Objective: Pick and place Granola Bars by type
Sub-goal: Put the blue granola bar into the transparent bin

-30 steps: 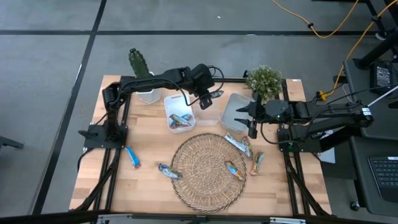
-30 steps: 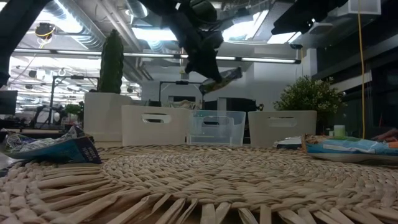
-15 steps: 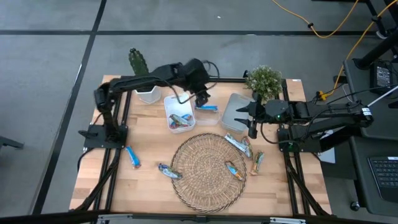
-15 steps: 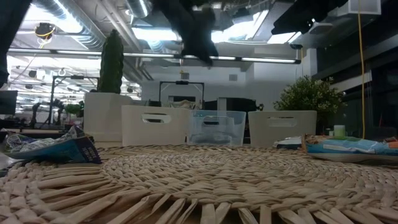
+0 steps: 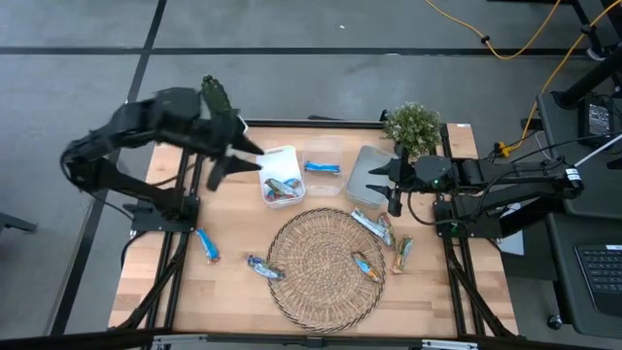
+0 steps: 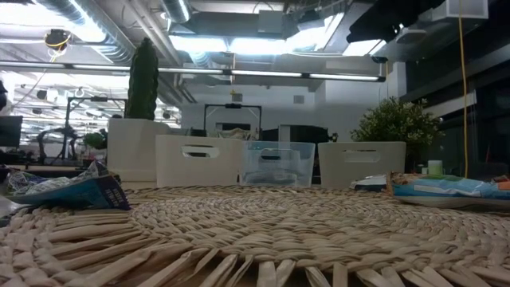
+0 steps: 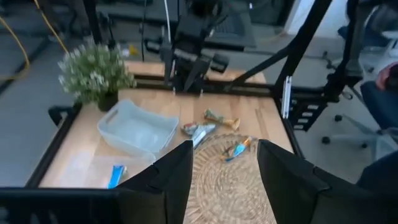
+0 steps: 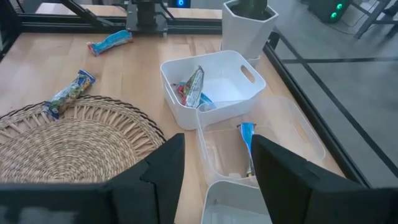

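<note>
1. The left pincer (image 5: 225, 160) hangs over the worktop's (image 5: 233, 292) far left part, beside the white tub (image 5: 280, 176); its fingers are partly open and hold nothing.
2. The right pincer (image 5: 390, 185) hovers over the grey tub (image 5: 369, 173) at the far right, fingers apart and empty.
3. A blue bar (image 5: 323, 168) lies in the clear tub (image 5: 326, 185), which stands between the white and grey tubs. The right wrist view shows it against that tub's wall (image 8: 247, 140).
4. The white tub holds a few bars (image 5: 282, 187) in mixed wrappers.
5. A blue bar (image 5: 206, 243) lies on the bare wood at the left, well apart from the tubs.
6. Another bar (image 5: 263, 267) rests at the left rim of the wicker mat (image 5: 326, 267).
7. An orange-brown and blue bar (image 5: 366, 265) lies on the mat's right side.
8. A silvery bar (image 5: 371, 225) sits at the mat's far right edge, and an orange-brown one (image 5: 402, 253) lies just beside it on the wood.
9. A cactus (image 5: 216, 97) and a leafy plant (image 5: 413, 124) stand along the far edge.
</note>
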